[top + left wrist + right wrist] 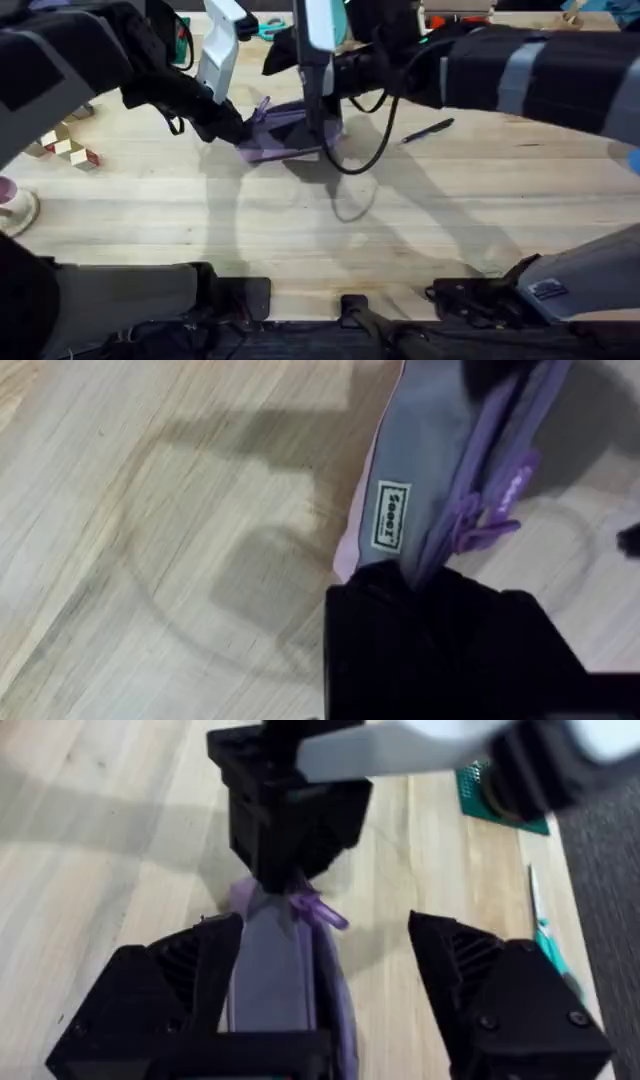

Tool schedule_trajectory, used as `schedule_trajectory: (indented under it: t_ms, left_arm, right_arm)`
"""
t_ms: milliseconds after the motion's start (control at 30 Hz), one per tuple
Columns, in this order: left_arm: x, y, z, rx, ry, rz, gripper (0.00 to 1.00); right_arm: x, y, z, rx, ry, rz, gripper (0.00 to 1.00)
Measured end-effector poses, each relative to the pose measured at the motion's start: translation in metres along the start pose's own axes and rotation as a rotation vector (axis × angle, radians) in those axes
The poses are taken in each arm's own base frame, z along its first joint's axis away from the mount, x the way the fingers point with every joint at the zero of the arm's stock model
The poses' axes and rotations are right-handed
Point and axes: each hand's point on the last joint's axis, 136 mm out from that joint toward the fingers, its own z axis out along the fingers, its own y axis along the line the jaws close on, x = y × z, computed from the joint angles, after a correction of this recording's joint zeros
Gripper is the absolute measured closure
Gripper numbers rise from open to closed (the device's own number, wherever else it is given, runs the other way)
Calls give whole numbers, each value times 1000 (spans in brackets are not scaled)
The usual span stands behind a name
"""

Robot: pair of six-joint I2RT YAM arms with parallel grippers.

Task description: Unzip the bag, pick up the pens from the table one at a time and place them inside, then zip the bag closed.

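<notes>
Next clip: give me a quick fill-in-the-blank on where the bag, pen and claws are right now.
1. The left claw is shut on one end of the ____.
2. The right claw hangs over the bag with its fingers ____.
3. The pen lies on the ____, apart from the bag.

Missing words: bag; open; table
</notes>
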Motion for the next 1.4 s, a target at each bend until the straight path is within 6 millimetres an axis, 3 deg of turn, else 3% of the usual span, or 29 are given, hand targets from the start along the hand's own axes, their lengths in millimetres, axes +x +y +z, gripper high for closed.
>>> schedule_trajectory:
  t_ms: [200,267,300,433,467,500,767,967,1233,1400]
  left_arm:
    - [0,0,0,0,0,0,951]
    - [0,0,0,0,0,1,889]
    - [0,0,0,-1,-1,4,773]
    - [-2,1,0,-3,-7,6,141]
    - [-2,1,0,-2,-7,2,46]
    - [-2,1,0,-2,-8,4,17]
    - [-8,0,0,2,-34,12,7]
    - [-2,-9,1,36,-7,1,7]
    - [0,-13,1,50,4,-2,7]
    - [-8,-10,-12,12,-23,18,7]
  right_arm:
    - [12,-13,-12,33,18,24,6]
    - [15,-17,-15,43,22,31,6]
    - [17,-19,-17,49,25,34,6]
    - [22,-24,-21,61,30,42,6]
    - [22,-24,-21,62,31,42,6]
    - [22,-24,-21,60,30,44,6]
    - [22,-20,-21,44,27,64,7]
    - [24,-25,-27,50,82,265,7]
    - [-15,-73,-60,167,172,289,9]
    - [-29,-85,-74,199,195,280,9]
